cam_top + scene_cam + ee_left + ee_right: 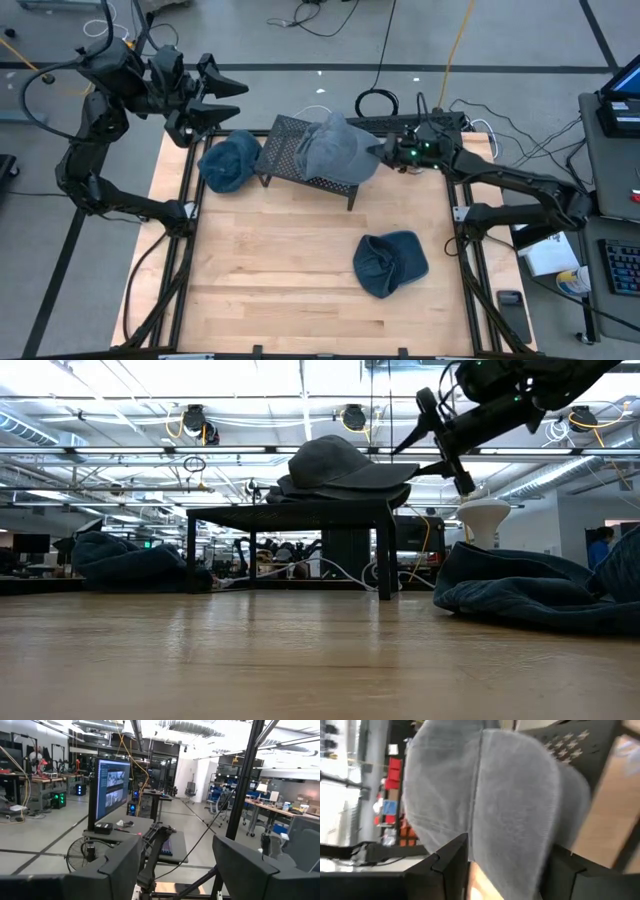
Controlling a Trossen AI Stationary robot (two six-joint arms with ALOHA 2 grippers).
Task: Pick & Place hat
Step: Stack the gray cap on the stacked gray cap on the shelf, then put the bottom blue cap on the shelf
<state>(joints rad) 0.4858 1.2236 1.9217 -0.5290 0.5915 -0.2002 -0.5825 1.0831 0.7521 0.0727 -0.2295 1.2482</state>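
Note:
A grey cap (335, 148) lies on top of a black perforated rack (285, 145) near the table's far edge. In the low view the cap (335, 460) rests on the rack's top (290, 512) with its brim toward the right. My right gripper (383, 152) is open at the brim's end, one finger on each side of it (510, 870). My left gripper (232, 97) hovers open above the far left corner, clear of everything; its wrist view (177, 865) looks into the room. My right gripper comes level from the table's right at the grey cap's brim (515, 850), fingers open on either side of it (420, 455). Whether the fingers (450, 857) touch the brim, I cannot tell. The cap lies on the rack.
A dark blue hat (228, 162) lies on the table left of the rack. Another blue hat (390, 263) lies crumpled toward the near right, large in the low view (530, 590). Bare wood lies at the near left. Cables run beyond the far edge.

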